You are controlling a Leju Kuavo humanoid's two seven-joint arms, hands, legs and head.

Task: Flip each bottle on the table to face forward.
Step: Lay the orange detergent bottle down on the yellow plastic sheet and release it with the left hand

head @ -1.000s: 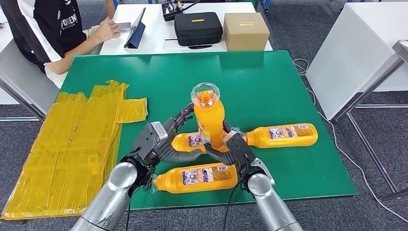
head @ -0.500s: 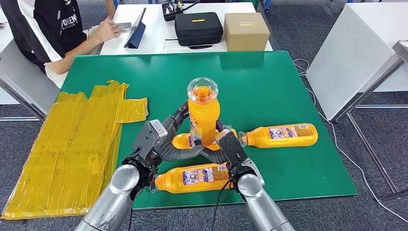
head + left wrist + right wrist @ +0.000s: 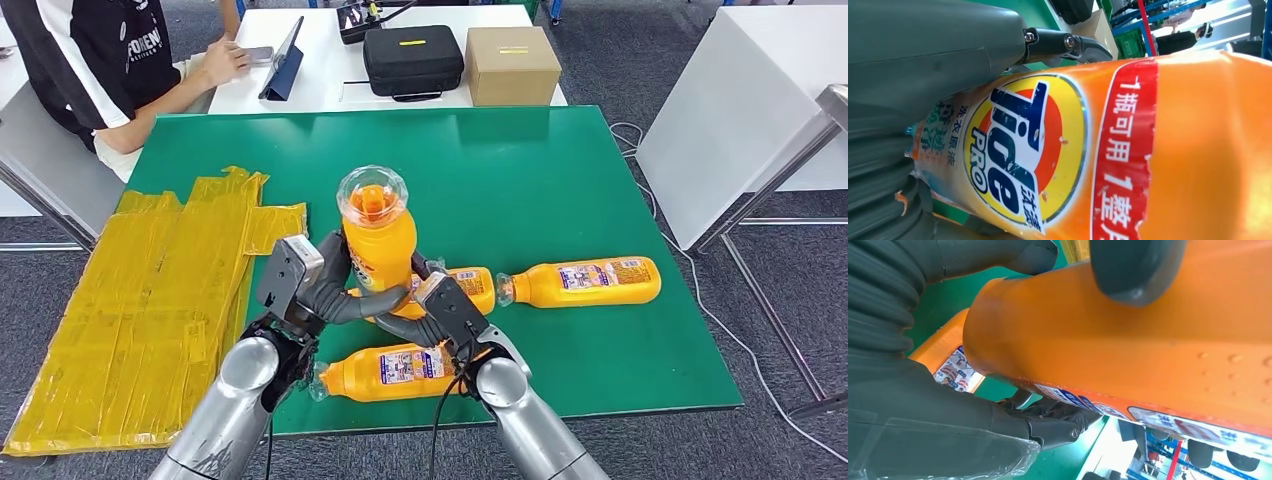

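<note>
While both hands clasp it from either side, the upright bottle [image 3: 378,245] stands lifted above the green table [image 3: 560,170], cap end toward the camera; the left hand [image 3: 300,290] wraps its label side and the right hand [image 3: 440,312] holds its lower body. In the left wrist view the held bottle's printed front label [image 3: 1023,160] faces that camera. Three more orange bottles lie on their sides close around the hands: the near bottle [image 3: 395,370] just below them, the middle bottle [image 3: 470,285] partly hidden behind the right hand, and the far-right bottle [image 3: 585,282] apart to the right. That makes four bottles in all. A sheet of yellow plastic [image 3: 150,300] drapes over the table's left edge. Beyond the green table, a white table [image 3: 320,60] carries a black case [image 3: 412,60], a cardboard box [image 3: 512,65] and a tablet [image 3: 282,60], with a seated person [image 3: 100,70] beside it. Grey carpet [image 3: 770,330] covers the floor.
</note>
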